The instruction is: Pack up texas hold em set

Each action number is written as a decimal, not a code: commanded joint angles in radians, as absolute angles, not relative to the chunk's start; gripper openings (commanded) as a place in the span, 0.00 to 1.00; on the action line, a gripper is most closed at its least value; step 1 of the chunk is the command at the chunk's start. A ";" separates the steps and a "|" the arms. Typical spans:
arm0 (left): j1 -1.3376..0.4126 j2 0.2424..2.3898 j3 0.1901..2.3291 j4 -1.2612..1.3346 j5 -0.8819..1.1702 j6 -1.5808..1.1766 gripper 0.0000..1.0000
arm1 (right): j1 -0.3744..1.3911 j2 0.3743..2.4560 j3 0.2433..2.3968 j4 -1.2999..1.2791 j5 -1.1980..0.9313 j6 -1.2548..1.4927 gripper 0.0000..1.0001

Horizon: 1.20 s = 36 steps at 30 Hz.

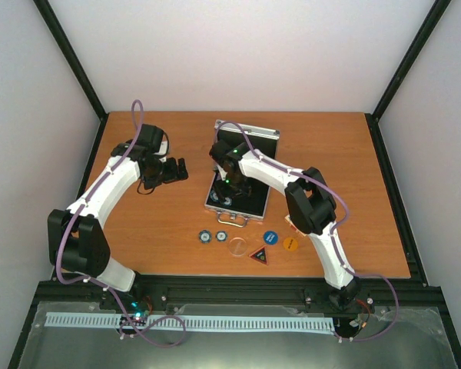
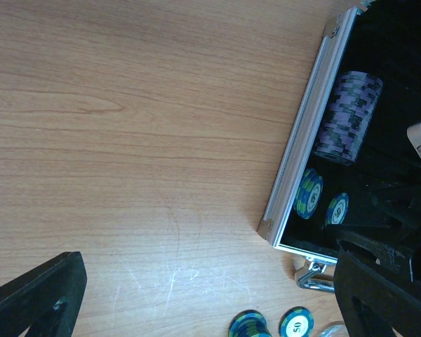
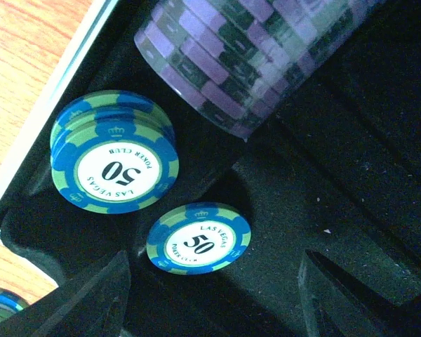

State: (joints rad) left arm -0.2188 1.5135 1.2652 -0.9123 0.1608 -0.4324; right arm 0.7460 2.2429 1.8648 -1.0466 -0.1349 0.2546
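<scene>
The silver case (image 2: 305, 133) lies open in the middle of the wooden surface (image 1: 138, 231) in the top view, its lid raised toward the top of the frame and its handle (image 2: 314, 275) toward the bottom. Inside, on the black lining, a long roll of purple chips (image 3: 252, 49) lies on its side at the upper right of the right wrist view. Lower left of it is a short stack of blue-and-green 50 chips (image 3: 116, 154), with a single 50 chip (image 3: 198, 239) flat just beside it. The right fingers (image 3: 91, 302) stand apart at the bottom of that frame, nothing between them, the single chip just above their gap. Below the case in the top view lie a short stack of chips, a single loose chip, a clear disc (image 1: 237, 247), a triangular button (image 1: 261, 254), and a blue round button (image 1: 270, 237) and an orange round button (image 1: 290, 243). Left of the case, the left fingers (image 2: 35, 298) are spread wide over bare wood.
</scene>
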 commanded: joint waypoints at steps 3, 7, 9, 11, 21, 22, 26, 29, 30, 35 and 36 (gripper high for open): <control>-0.213 1.500 1.279 -0.906 0.152 -0.410 1.00 | 0.742 2.265 1.889 -1.090 -0.083 0.260 0.67; -0.213 1.506 1.285 -0.905 0.151 -0.408 0.99 | 0.742 2.269 1.874 -1.095 -0.038 0.260 0.67; -0.213 1.510 1.287 -0.904 0.152 -0.409 1.00 | 0.742 2.282 1.875 -1.105 -0.018 0.262 0.67; -0.213 1.513 1.290 -0.904 0.153 -0.410 0.99 | 0.742 2.288 1.875 -1.102 -0.022 0.258 0.67; -0.213 1.519 1.302 -0.912 0.147 -0.408 1.00 | 0.742 2.255 1.910 -1.051 -0.140 0.236 0.67; -0.213 1.520 1.304 -0.912 0.147 -0.409 0.99 | 0.742 2.254 1.910 -1.050 -0.147 0.232 0.67; -0.213 1.522 1.307 -0.912 0.142 -0.410 0.99 | 0.742 2.279 1.923 -1.058 -0.149 0.224 0.67; -0.213 1.523 1.308 -0.918 0.134 -0.408 1.00 | 0.742 2.317 1.939 -1.082 -0.134 0.217 0.67; -0.213 1.523 1.308 -0.919 0.130 -0.407 0.99 | 0.742 2.321 1.937 -1.083 -0.122 0.218 0.67; -0.213 1.530 1.315 -0.926 0.121 -0.404 0.99 | 0.742 2.330 1.935 -1.102 -0.062 0.214 0.67; -0.213 1.532 1.318 -0.926 0.122 -0.404 1.00 | 0.743 2.336 1.934 -1.106 -0.061 0.210 0.67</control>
State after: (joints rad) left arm -0.2188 1.5166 1.2694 -0.9142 0.1345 -0.4221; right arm 0.7410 2.2982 1.9221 -1.0691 -0.1158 0.2253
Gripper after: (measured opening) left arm 0.995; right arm 0.670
